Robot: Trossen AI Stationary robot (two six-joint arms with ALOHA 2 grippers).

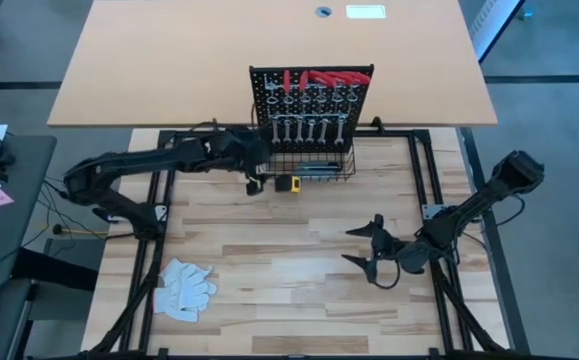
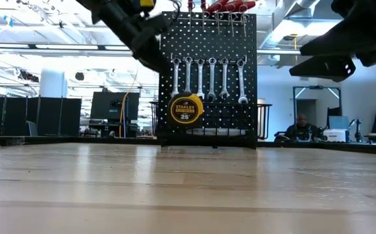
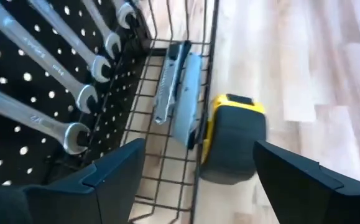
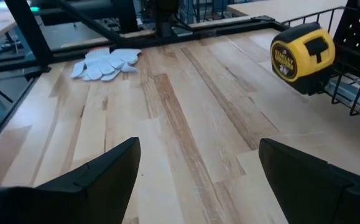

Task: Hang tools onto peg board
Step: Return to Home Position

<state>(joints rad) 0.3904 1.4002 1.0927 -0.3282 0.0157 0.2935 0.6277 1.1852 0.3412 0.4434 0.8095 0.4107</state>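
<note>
The black peg board (image 1: 311, 100) stands upright at the table's far middle. Several silver wrenches (image 2: 207, 79) and red-handled tools (image 1: 319, 78) hang on its hooks. A grey utility knife (image 3: 181, 93) lies in the wire basket (image 1: 314, 168) at its base. The yellow-black tape measure (image 2: 186, 109) hangs on the outside of the basket's front wall, clear of the table; it also shows in the right wrist view (image 4: 303, 57). My left gripper (image 3: 199, 146) is open just short of the tape measure (image 3: 232, 138), touching nothing. My right gripper (image 4: 198, 146) is open and empty over the right half of the table.
White work gloves (image 1: 184, 288) lie near the table's front left corner; they also show in the right wrist view (image 4: 104, 63). Bare wood (image 1: 289, 250) lies between the basket and the front edge. A person sits far behind the table (image 2: 299, 127).
</note>
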